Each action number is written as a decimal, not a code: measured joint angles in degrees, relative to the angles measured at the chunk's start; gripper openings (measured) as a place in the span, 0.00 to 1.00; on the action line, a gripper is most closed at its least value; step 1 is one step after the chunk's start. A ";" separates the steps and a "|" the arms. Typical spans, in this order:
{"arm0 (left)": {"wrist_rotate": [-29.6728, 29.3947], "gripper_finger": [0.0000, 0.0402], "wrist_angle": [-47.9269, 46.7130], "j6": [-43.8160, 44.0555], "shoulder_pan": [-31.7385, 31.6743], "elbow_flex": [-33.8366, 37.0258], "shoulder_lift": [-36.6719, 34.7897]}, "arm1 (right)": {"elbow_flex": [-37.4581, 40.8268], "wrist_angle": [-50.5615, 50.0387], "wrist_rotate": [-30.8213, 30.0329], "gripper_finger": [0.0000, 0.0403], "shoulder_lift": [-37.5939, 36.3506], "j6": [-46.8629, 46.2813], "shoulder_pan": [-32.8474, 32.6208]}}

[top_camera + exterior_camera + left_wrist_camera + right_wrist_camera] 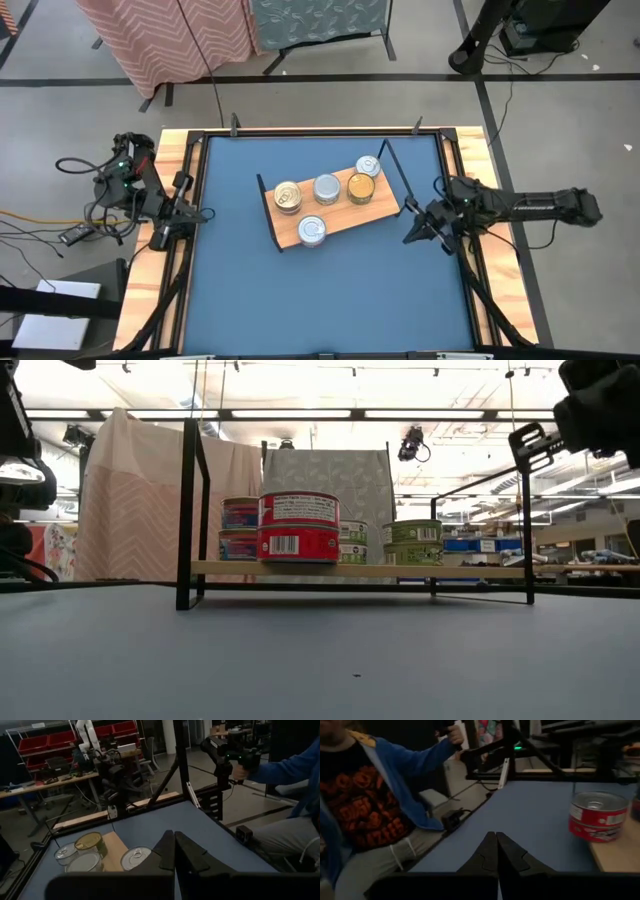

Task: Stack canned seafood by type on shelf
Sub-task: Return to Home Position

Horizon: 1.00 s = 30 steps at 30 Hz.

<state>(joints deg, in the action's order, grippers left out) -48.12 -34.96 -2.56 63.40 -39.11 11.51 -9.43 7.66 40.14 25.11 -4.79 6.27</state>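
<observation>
Five seafood tin lids (327, 187): showing on shelf (345, 216)
Left gripper (160, 240): left rim of counter (230, 300), jaws together
Right gripper (412, 236): right rim, jaws together

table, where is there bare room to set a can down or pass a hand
Bare blue table between the shelf and the near rim, and between the shelf and left gripper. Crowded: the shelf's cans, and beside the right gripper.
</observation>
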 joint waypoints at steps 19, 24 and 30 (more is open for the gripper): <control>-1.78 0.01 -0.13 3.93 -0.02 0.00 0.11 | 9.07 8.17 -19.24 0.01 -6.41 -2.04 -7.67; -4.78 0.01 -0.28 4.34 -0.02 0.01 0.13 | 9.07 8.15 -32.01 0.01 -6.39 -3.62 -14.80; -8.09 0.01 -0.44 4.38 -0.02 1.22 0.11 | 9.07 7.67 -44.41 0.01 -6.15 -2.74 -24.66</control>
<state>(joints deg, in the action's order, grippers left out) -56.21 -35.39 1.81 63.37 -37.89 11.62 -0.36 15.33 -4.27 18.97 -7.53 -18.39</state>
